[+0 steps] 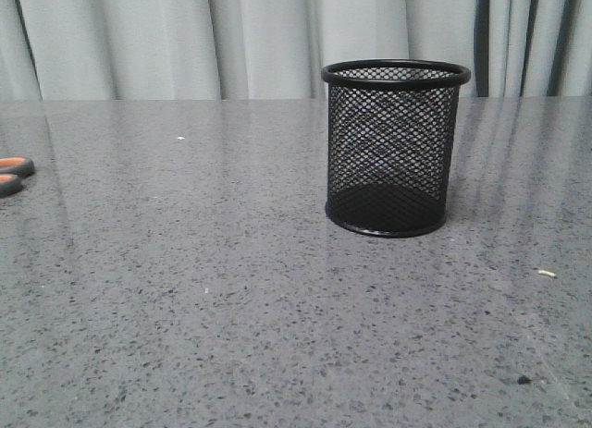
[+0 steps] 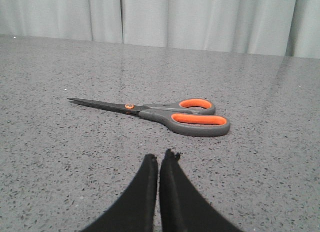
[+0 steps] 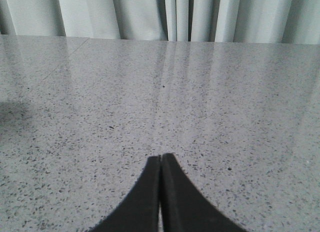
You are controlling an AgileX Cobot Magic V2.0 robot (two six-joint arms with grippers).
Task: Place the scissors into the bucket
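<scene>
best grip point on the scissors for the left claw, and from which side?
Probably the neck just behind the orange pivot, coming straight down from above. The scissors lie flat and closed on the table, so only a top-down pinch across the narrow width gets fingers on both sides. The blades are slim and the handle loops wide. The left claw is shut and must open first.

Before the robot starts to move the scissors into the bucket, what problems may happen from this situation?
1. The scissors lie flat and closed on the table, so the fingers may slide off the thin blades.
2. The left gripper is shut, so it must open first or it will only push the scissors.
3. The bucket looks light and stands free. A slanted drop of the long scissors might tip it.
</scene>
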